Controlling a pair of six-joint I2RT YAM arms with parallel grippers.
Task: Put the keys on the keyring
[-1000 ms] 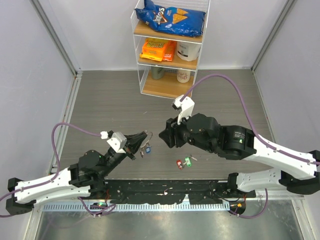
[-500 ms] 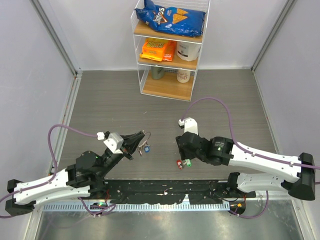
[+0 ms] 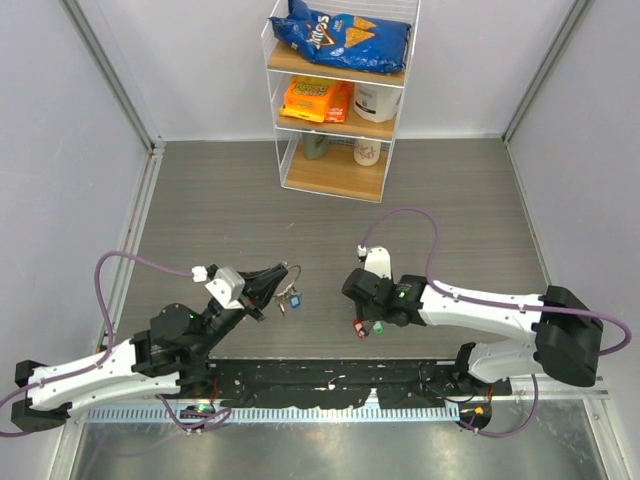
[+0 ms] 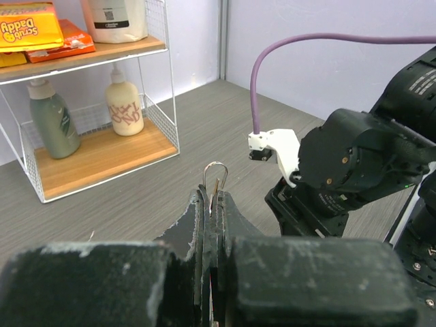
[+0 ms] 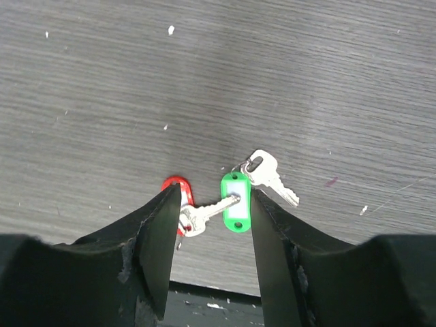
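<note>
Silver keyring sits pinched in the clenched left hand, held above the counter, a blue key dangling. Right hand reaches low, fingers spread astride the red key and green key lying there.

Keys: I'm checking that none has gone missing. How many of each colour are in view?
red key: 1
green key: 1
blue key: 1
Total: 3
</note>
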